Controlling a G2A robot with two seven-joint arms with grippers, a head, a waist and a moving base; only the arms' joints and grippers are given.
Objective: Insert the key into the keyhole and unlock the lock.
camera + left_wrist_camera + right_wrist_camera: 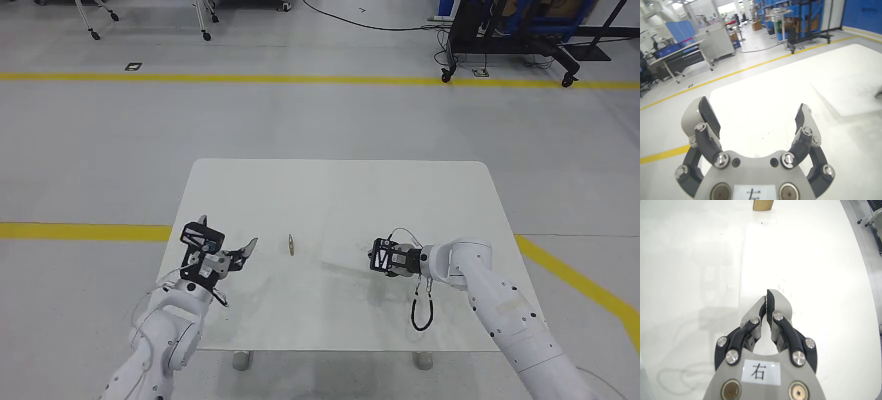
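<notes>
The right gripper [766, 294] is clamped on a thin silvery metal key [765, 300], which points toward the small brass padlock [291, 244] at the middle of the white tabletop [420, 190]. The left gripper [754, 106] is spread wide and empty near the left edge, probably ready to steady the padlock.

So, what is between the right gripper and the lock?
Nothing: bare table between right gripper and lock, seen in the right wrist view.

Left tool [754, 110], fingers spread wide, above the white table [829, 75], yellow floor line [753, 66] beyond the edge
</notes>
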